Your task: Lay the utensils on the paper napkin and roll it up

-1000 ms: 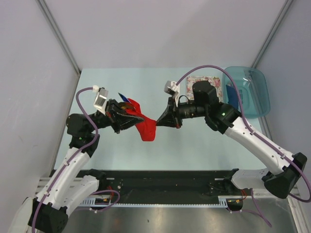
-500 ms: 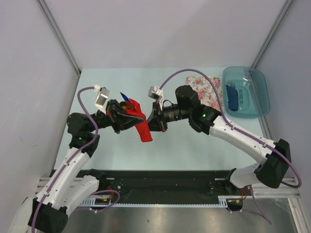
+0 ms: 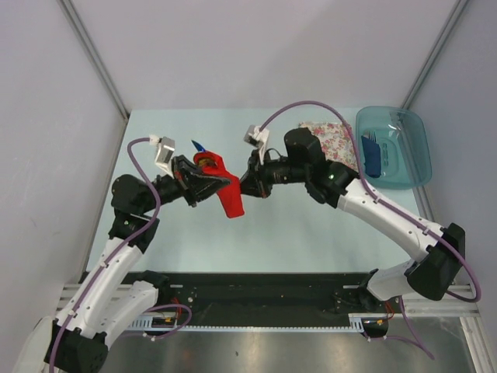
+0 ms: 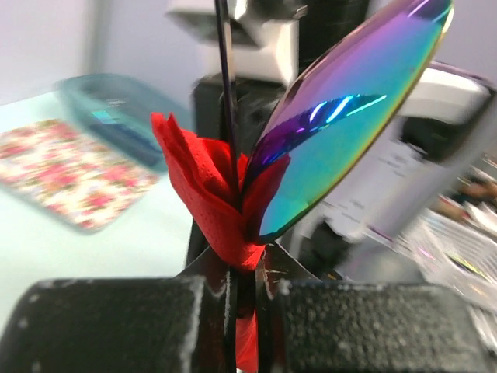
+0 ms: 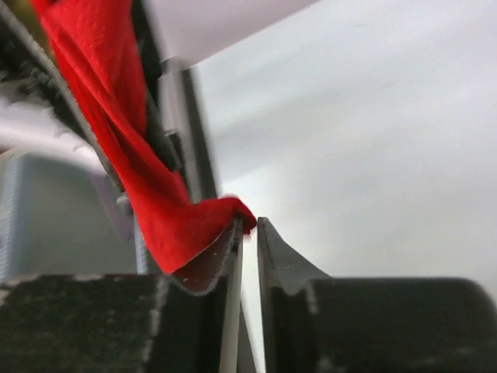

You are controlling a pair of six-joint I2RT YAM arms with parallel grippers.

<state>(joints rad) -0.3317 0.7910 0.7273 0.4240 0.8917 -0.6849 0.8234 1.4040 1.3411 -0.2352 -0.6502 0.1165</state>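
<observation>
The left end effector is clamped tight on the red napkin, which is bunched around a spoon with a glossy head and held above the table. The right end effector is nearly closed. The napkin's tail touches one fingertip, but I cannot tell whether it is pinched. The thin paper looks soft and easy to tear, and the metal looks slick, so the best hold is probably over the wrapped handles.

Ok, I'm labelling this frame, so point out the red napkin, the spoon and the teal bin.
red napkin [image 3: 231, 203], top view, its hanging lower end.
spoon [image 4: 349, 116], left wrist view, middle of its iridescent bowl.
bin [image 3: 405, 151], top view, bare part of its floor.
</observation>
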